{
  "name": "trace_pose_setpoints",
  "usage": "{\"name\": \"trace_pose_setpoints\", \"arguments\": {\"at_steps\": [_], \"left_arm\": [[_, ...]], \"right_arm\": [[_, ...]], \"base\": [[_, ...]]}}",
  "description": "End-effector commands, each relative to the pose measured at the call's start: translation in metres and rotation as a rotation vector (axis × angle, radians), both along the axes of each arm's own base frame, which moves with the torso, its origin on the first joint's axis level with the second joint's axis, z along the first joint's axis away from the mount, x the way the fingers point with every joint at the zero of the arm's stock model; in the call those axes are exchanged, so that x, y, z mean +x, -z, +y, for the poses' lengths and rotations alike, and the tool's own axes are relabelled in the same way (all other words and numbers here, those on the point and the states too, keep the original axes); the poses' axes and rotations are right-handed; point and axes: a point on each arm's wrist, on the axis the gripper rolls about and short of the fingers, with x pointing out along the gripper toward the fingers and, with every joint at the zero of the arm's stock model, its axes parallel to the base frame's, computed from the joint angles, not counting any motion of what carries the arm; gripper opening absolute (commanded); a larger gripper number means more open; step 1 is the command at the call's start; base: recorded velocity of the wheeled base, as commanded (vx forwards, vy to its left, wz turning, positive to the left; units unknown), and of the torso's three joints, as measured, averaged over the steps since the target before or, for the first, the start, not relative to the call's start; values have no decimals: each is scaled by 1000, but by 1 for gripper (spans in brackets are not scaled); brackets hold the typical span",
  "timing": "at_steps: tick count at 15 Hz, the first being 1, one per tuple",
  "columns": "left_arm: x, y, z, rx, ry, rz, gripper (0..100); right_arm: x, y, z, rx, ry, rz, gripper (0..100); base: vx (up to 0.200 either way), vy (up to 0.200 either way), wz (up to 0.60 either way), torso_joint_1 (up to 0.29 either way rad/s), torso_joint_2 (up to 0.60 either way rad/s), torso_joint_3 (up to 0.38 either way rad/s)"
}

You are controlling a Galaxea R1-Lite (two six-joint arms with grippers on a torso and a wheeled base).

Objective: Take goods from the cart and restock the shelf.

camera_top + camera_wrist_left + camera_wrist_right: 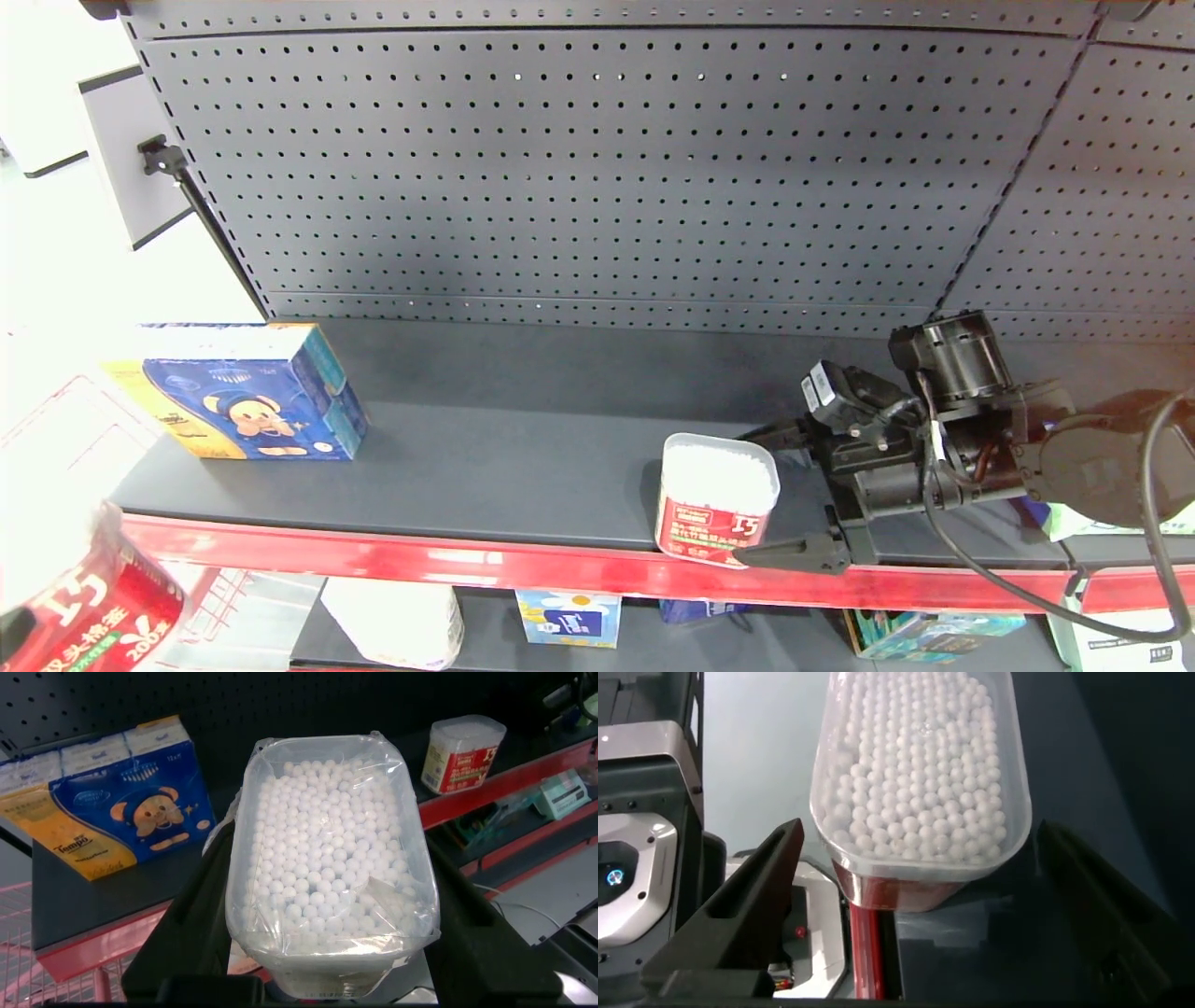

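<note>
Head view first: our right claw (747,497) lies level over the shelf (523,467), spread wide, with the tub of cotton swabs (717,485) standing upright between its fingers, at the shelf's front lip. A gap shows at each finger, so it holds nothing. Well beyond its fingertips sits a tissue pack (252,401), and farther out that way, below shelf level, a second tub (89,607). From the left wrist, our left claw (329,849) is closed on the second tub (332,905), a finger (192,924) lying along each long side. The tissue pack (117,803) is ahead of it to one side, and the tub of cotton swabs (462,754) farther off to the other. From the right wrist, the tub of cotton swabs (920,756) sits straight ahead of the palm, its long axis running out along the fingers (747,896), clear of both. We judge this tub placed. Because it lies dead ahead and lengthwise, the right claw should back straight out; any sideways swing could knock it off the lip. The right arm is nearer the bare stretch of shelf.
</note>
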Motion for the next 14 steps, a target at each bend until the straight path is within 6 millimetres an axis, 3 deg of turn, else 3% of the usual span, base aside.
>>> {"name": "trace_pose_setpoints", "arguments": {"at_steps": [1,14], "left_arm": [[0,0,0,1,0,-2,0],[0,-1,0,-1,0,-2,0]], "right_arm": [[3,3,0,-8,8,4,100],[13,2,3,-16,24,-13,100]], "base": [[0,0,0,0,0,0],[0,0,0,0,0,0]]}}
